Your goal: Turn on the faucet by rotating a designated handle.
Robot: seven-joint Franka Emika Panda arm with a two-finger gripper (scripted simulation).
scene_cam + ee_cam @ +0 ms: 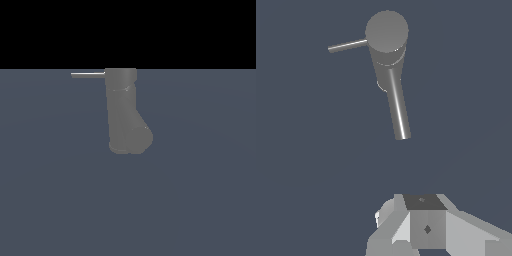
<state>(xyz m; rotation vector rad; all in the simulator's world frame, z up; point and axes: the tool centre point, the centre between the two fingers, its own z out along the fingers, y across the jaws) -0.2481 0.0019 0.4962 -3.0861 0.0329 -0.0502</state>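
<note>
Nearest to you in the wrist view is the gripper: only its white and grey housing with a dark top block shows, so you cannot tell how far the jaws stand apart, and nothing is seen in its hold. It does not appear in the exterior view.

Beyond it, well apart, the faucet stands on the dark blue-grey floor. From above you see its round cap and a spout slanting toward the gripper. The handle, a thin pale bar, sticks out sideways from the cap.

In the exterior view the faucet stands upright, its spout slanting down toward the camera and a little to the exterior view's right. The handle lies level at its top, pointing to the exterior view's left.
</note>
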